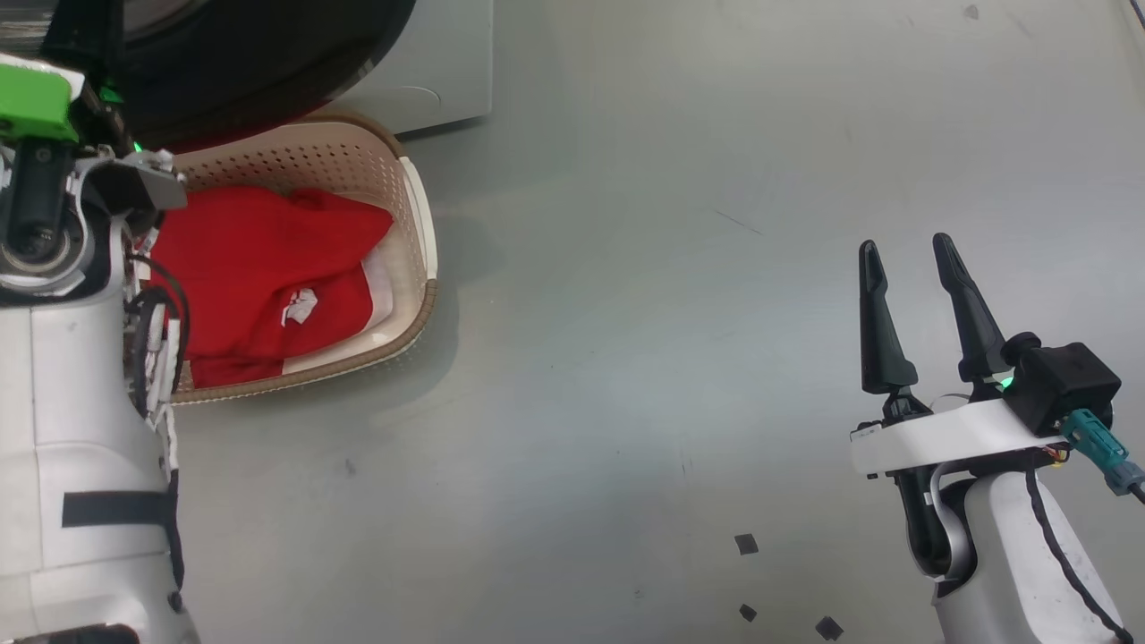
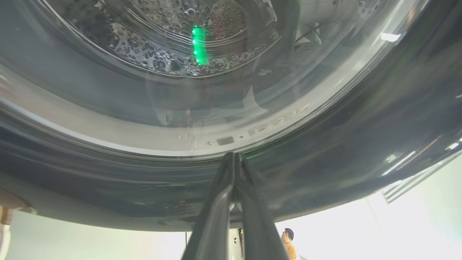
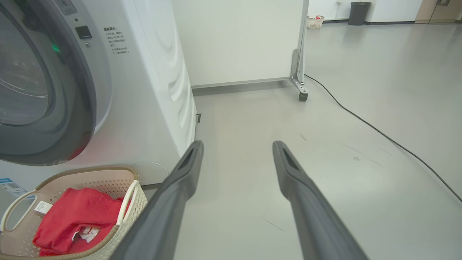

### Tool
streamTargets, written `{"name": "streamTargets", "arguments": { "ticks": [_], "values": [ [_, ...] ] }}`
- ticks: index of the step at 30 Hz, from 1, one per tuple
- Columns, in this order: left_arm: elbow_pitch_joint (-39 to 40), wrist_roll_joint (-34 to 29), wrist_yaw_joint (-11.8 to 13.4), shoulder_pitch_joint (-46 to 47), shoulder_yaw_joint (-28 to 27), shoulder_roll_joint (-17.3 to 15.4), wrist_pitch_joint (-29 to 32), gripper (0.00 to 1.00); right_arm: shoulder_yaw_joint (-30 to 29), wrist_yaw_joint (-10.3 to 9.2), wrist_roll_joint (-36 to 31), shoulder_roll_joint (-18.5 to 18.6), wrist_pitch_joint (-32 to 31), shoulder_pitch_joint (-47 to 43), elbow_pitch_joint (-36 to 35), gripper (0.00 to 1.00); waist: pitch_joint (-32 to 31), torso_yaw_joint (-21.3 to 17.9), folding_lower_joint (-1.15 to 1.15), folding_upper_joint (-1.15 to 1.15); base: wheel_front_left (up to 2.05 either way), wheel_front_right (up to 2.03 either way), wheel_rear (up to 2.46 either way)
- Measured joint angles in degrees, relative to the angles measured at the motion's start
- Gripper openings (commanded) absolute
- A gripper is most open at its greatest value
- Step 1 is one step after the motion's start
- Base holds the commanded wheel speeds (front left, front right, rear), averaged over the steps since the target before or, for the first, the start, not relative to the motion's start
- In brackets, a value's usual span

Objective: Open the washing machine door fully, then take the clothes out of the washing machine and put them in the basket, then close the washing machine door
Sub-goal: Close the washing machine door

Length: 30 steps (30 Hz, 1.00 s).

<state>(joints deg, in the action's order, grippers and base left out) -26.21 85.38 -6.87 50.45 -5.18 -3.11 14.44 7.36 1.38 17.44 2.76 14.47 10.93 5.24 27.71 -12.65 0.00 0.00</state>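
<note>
Pressing against the glossy black ring of the door [image 2: 343,144], the left gripper [image 2: 234,156] had its two fingers squeezed flat together, with nothing between them. Through the glass the steel drum looked bare. The right gripper [image 1: 905,243] hung over the floor [image 1: 671,358] well away from the work, fingers spread wide and empty. The clothes [image 1: 259,268] lay heaped in the basket [image 1: 420,233], which sat just beside the front of the washing machine [image 3: 144,90], right under the door's lower edge.

From the side the door looked almost flush with the machine, but whether it had latched could not be told. The likely trouble was a slip: narrow tips on a slick, curved ring could skid towards the glass and leave the door ajar. A low swing of that arm could also knock the basket.
</note>
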Motion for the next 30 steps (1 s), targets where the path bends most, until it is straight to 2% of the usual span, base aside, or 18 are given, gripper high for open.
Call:
{"name": "streamTargets", "arguments": {
  "ticks": [1,2,4,5,6,24,30],
  "values": [
    [0.33,0.08,0.00,-0.97,-0.04,0.03,-0.14,0.00,-0.15,0.00,-0.08,0.03,0.00,0.00,0.04,1.00,-0.22,0.40,0.00,0.00,0.00,0.00,0.00],
    [0.90,0.14,0.00,-1.96,-0.07,0.03,-0.24,0.18,-0.30,0.00,-0.12,0.05,0.00,0.01,0.15,1.00,-0.47,0.82,0.00,0.00,0.00,0.00,0.00],
    [1.81,0.29,0.00,-3.80,-0.05,0.05,-0.57,0.62,-0.68,0.00,-0.34,0.15,-0.01,0.00,0.35,1.00,-1.03,1.62,0.00,0.00,0.00,0.00,0.00],
    [2.69,0.69,0.00,-4.83,-0.13,0.16,-0.64,0.89,-0.86,0.00,-0.43,0.31,0.00,0.00,0.51,1.00,-1.34,2.01,0.00,0.00,0.00,0.00,0.00],
    [3.15,1.40,0.00,-5.72,-0.20,0.26,-1.03,1.00,-1.03,0.00,-0.46,0.49,-0.01,-0.01,0.66,1.00,-1.67,2.38,0.00,0.00,0.00,0.00,0.00],
    [16.00,0.78,0.00,-25.32,2.45,0.94,-6.52,1.00,-1.82,0.56,-2.56,1.79,0.00,-3.49,3.24,1.00,-10.54,7.97,0.00,0.00,0.00,0.00,0.00],
    [21.62,-4.59,-0.01,-32.93,4.76,0.68,-9.82,1.00,-1.86,0.56,-3.03,1.99,0.00,-5.72,3.94,1.00,-14.71,9.57,0.00,0.00,0.00,0.00,0.00]
  ]
}}
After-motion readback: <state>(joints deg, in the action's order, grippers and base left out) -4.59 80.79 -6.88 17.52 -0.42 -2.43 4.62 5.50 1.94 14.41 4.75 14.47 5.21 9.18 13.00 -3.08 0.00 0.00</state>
